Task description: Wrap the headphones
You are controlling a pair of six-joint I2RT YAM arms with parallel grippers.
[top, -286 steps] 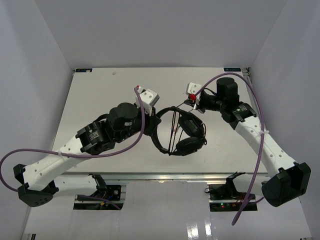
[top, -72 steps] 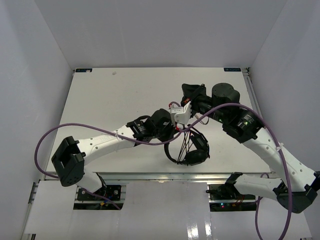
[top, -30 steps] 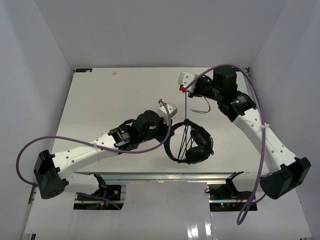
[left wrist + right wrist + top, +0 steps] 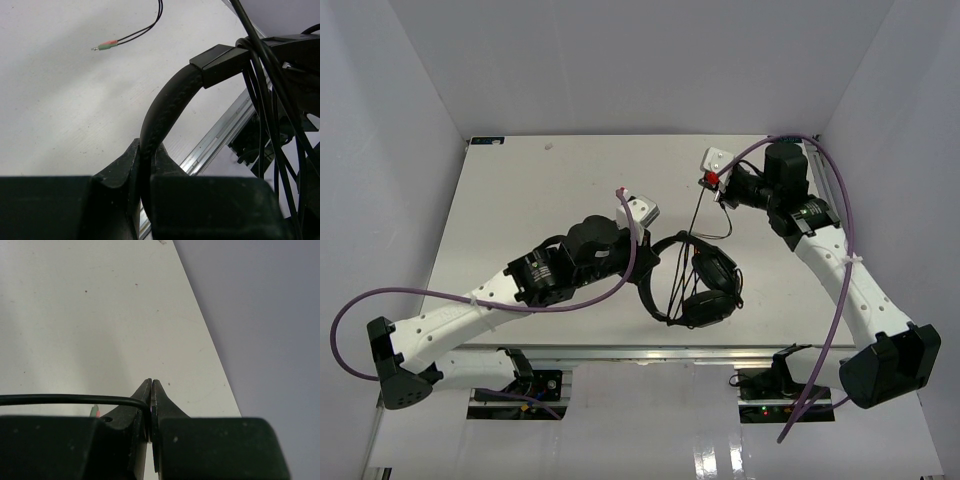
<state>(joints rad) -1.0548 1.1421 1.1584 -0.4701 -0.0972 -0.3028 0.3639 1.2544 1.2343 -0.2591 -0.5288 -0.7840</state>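
The black headphones (image 4: 705, 285) sit near the table's front middle, with their cable wound several times across the ear cups (image 4: 260, 100). My left gripper (image 4: 648, 243) is shut on the padded headband (image 4: 165, 107), which runs up between its jaws (image 4: 146, 150). My right gripper (image 4: 705, 183) is behind the headphones, shut on the thin black cable (image 4: 60, 399). The cable stretches taut from it down to the headphones (image 4: 694, 215). The cable's loose end, with pink and green plugs (image 4: 105, 46), dangles in the air between the grippers.
The white table (image 4: 540, 200) ends at a metal rail (image 4: 220, 135) just in front of the headphones. White walls close in the left, right and back. Thick purple robot cables (image 4: 610, 285) loop over both arms. The table's back edge is close to my right gripper.
My right gripper has moved to the right with the cable, so the strand now slants. My left gripper has drawn the headband a little left and back, turning the headphones.
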